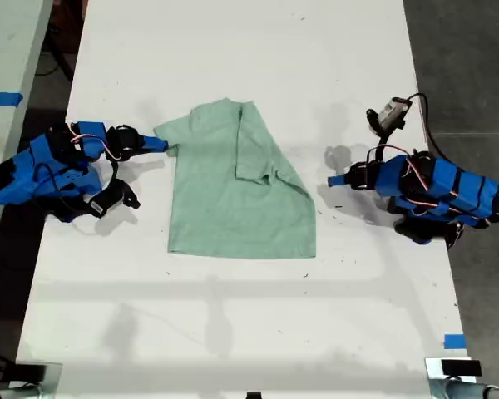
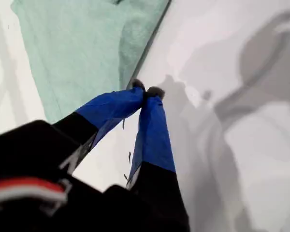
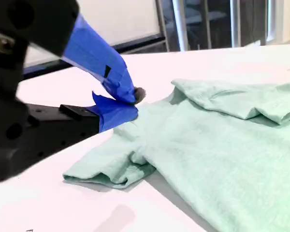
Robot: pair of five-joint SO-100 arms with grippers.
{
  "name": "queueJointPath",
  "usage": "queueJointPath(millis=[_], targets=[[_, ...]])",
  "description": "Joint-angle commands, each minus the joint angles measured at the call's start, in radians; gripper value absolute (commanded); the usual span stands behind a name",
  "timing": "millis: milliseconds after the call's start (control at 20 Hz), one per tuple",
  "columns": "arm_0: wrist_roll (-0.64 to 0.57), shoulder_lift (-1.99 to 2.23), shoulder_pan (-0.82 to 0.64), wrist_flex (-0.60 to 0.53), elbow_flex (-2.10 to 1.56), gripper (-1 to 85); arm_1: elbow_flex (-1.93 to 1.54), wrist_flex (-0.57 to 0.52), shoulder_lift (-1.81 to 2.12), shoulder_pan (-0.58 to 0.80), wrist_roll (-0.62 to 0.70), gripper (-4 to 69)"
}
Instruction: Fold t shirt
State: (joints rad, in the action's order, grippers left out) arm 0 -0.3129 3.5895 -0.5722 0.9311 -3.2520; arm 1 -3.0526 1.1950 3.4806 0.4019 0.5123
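The pale mint-green t shirt (image 1: 233,199) lies on the white table (image 1: 233,332), with the part toward the exterior view's right folded over onto its middle. My second gripper (image 3: 129,102) is shut just above the shirt's (image 3: 222,145) spread sleeve (image 3: 111,166); no fabric shows between its fingers. It is the arm at the exterior view's left, its tip (image 1: 161,144) at that sleeve. My first gripper (image 2: 146,92) is shut over bare table, a little off the shirt's (image 2: 82,53) edge. In the exterior view its tip (image 1: 334,179) is just to the right of the shirt.
A small camera with cables (image 1: 391,112) sits on the table behind the first arm. Blue tape (image 1: 454,341) marks the table near the exterior view's lower right. Another table with blue tape (image 1: 0,99) stands past the exterior view's left edge. Clamps (image 1: 453,368) sit at the near corners.
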Motion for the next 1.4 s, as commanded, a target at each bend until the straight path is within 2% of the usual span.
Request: queueJointPath(millis=[0,350,1350], targets=[[-0.008,0.008,0.023,-0.006,-0.04,-0.3,-0.061,0.021,0.017,0.006,-0.071,1.5],[-0.012,0.008,0.029,-0.012,-0.04,-0.3,-0.061,0.049,0.017,0.012,-0.126,1.5],[-0.009,0.008,0.028,-0.015,-0.04,-0.3,-0.061,0.072,0.017,0.005,-0.166,1.5]])
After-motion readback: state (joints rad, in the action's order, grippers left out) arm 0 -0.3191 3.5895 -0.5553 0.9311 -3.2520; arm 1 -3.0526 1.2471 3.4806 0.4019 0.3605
